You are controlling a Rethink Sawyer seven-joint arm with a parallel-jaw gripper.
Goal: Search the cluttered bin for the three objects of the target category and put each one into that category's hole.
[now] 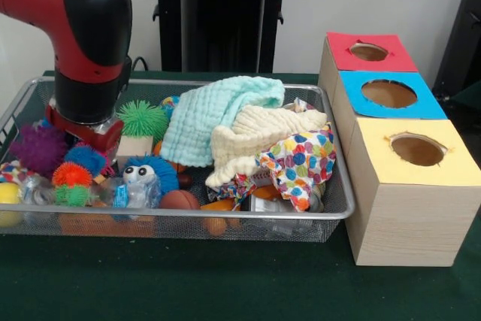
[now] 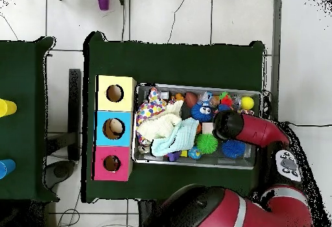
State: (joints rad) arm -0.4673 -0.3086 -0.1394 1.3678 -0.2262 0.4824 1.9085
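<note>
The wire mesh bin sits on the green table, full of toys and cloths; it also shows in the overhead view. My gripper is lowered into the bin's left part, among a purple spiky ball, a blue fuzzy ball and a green spiky ball. Its tips are hidden by the toys and the wrist. In the overhead view the arm's black end covers it. The hole in the red-topped box is at the back right; it shows empty from above.
A mint cloth, a cream cloth and a polka-dot cloth cover the bin's right half. A blue furry toy with eyes and a brown ball lie at the front. Blue-topped and yellow-topped boxes stand beside the red one.
</note>
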